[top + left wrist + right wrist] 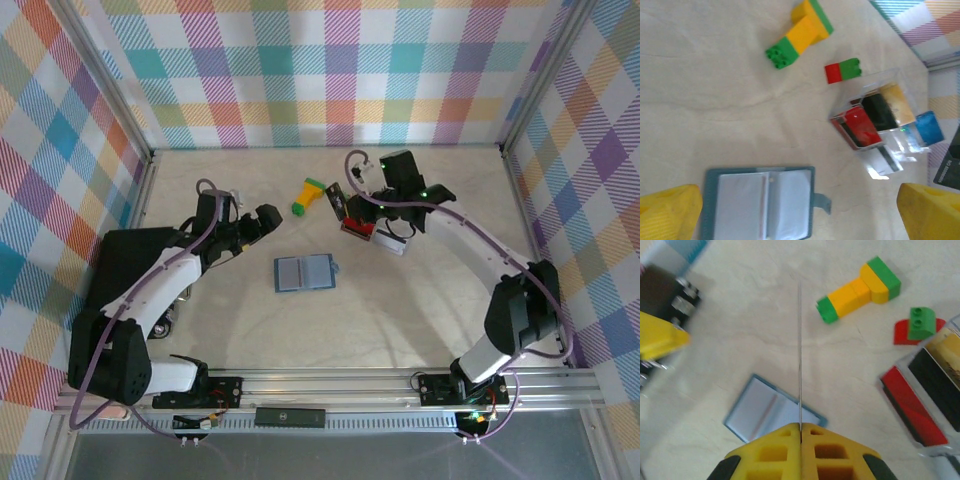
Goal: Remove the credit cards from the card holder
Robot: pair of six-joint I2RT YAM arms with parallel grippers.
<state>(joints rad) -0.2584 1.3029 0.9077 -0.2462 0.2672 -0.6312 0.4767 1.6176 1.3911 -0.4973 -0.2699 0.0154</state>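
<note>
Several credit cards are already out of the card holder (307, 271). A red card (860, 127), a yellow-and-black card (888, 106) and a blue card (929, 126) sit together in what looks like a clear tray (875, 82), right of the holder and well apart from it, and a pale grey card (885, 162) shows at the tray's near edge. The holder lies open and flat in the middle of the desk (420, 320), its pockets pale, with no coloured card showing in them. The right gripper (801, 426) has its fingers pressed together on a thin sheet (800, 350) seen edge-on, most likely a card, though its colour cannot be told. The left gripper (268, 216) hangs near the holder's left side, its fingers (670, 212) spread wide and holding nothing. I judge this a late step, with the pinched card bound for the pile. Next, the right arm needs to lower it beside the others and part its fingers without knocking the stack.
</note>
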